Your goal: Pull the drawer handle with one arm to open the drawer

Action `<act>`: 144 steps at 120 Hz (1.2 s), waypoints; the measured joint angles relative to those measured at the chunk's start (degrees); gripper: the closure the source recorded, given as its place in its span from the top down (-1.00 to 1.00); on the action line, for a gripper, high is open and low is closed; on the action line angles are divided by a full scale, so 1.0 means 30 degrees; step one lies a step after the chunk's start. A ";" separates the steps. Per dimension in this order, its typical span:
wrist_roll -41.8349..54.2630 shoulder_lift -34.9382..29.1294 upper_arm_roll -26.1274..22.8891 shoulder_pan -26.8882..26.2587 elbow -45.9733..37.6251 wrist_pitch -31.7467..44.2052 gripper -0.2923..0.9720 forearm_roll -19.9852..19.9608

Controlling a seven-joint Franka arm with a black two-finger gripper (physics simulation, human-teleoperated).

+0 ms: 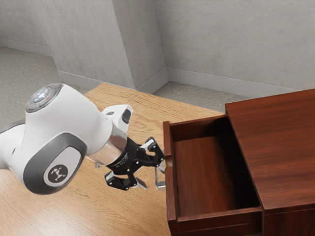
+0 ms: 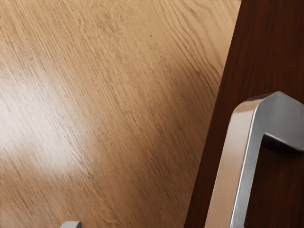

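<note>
Silver metal bar handle (image 2: 240, 156) lies beside the black tool (image 1: 150, 172), fingers spread; drifting forward could shove the dark wooden drawer (image 1: 211, 172) shut.

The dark reddish-brown wooden drawer (image 1: 206, 172) stood pulled well out of its cabinet (image 1: 275, 147). Its angular silver metal handle (image 1: 159, 178) projected from the front panel.
</note>
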 joint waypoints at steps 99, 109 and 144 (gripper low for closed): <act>-0.0087 -0.1654 0.0842 -0.0087 -0.1462 -0.0188 0.00 0.0236; -0.0113 -0.1675 0.0853 -0.0140 -0.1463 -0.0195 0.03 0.0215; -0.0109 -0.1905 0.0871 -0.0229 -0.1473 -0.0126 0.18 0.0110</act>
